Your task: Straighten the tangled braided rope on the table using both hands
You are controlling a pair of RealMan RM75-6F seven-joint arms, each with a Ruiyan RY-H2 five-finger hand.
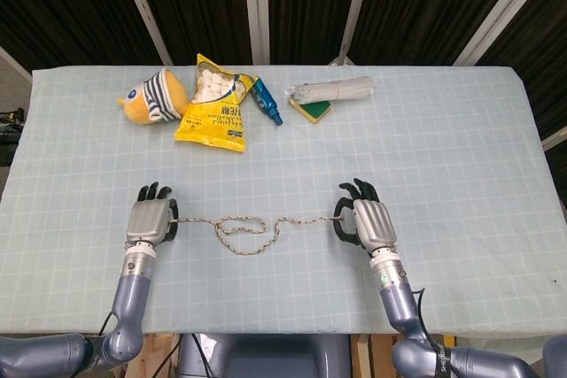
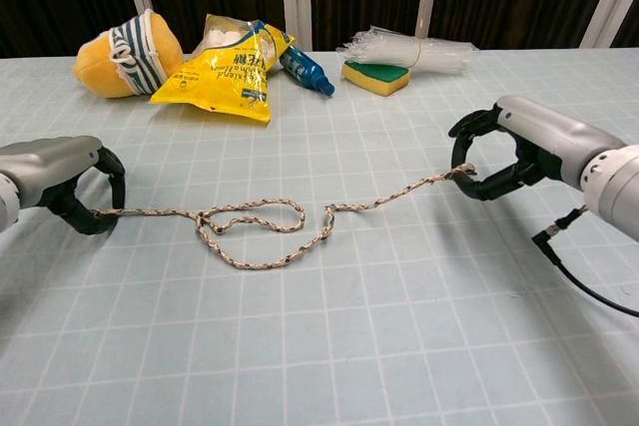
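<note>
The braided rope point(image 1: 306, 219) point(image 2: 399, 190) lies across the near middle of the table, with a loose loop left of centre and a fairly straight run to the right. My left hand point(image 1: 151, 220) point(image 2: 60, 179) rests on the table at the rope's left end, fingers curled around it. My right hand point(image 1: 368, 223) point(image 2: 519, 145) is at the right end and pinches the tip between thumb and finger, well above the cloth. The other fingers of that hand stretch forward, away from it.
Along the far side sit a yellow striped plush toy point(image 1: 152, 99), a yellow snack bag point(image 1: 214, 105), a blue tube point(image 1: 266, 102), a green sponge point(image 1: 312, 111) and a bundle of clear straws point(image 1: 335, 89). A black cable point(image 2: 569, 266) trails by my right wrist.
</note>
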